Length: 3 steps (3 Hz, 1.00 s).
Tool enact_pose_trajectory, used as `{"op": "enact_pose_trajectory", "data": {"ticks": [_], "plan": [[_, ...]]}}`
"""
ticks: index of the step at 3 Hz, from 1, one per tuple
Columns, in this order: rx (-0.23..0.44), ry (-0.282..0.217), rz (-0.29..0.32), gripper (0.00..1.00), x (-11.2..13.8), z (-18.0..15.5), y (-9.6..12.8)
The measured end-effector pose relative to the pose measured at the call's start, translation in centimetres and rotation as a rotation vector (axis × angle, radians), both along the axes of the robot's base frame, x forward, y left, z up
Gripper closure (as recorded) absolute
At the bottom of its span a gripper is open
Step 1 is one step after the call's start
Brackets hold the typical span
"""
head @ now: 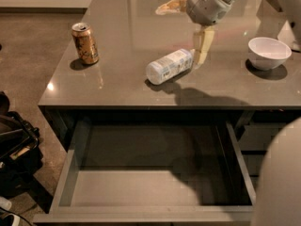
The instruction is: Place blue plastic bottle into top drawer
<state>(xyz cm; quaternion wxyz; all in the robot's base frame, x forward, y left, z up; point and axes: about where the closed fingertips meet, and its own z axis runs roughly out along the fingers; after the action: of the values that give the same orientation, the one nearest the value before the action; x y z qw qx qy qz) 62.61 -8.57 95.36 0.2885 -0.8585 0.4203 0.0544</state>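
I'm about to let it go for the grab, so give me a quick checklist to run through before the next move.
1. Top drawer pulled open: ok.
2. Blue plastic bottle lying on its side on the counter, unobstructed: ok.
3. Gripper over the bottle's right end, jaws apart: ok.
4. Jaws around the bottle: not ok, not yet grasped.
5. Soda can and white bowl apart from the bottle: ok.

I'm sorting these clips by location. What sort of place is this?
Probably an office kitchenette or break area: a grey counter with an open top drawer under it, a soda can and white bowl on top. The gripper hovers beside the lying blue plastic bottle.
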Motion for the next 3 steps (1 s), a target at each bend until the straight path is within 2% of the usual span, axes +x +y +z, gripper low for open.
{"op": "enact_pose_trajectory", "data": {"ticks": [1, 3], "plan": [[0.045, 0.006, 0.037, 0.0, 1.7, -1.6, 0.0], [0.198, 0.089, 0.104, 0.0, 3.4, -6.8, 2.3]]}}
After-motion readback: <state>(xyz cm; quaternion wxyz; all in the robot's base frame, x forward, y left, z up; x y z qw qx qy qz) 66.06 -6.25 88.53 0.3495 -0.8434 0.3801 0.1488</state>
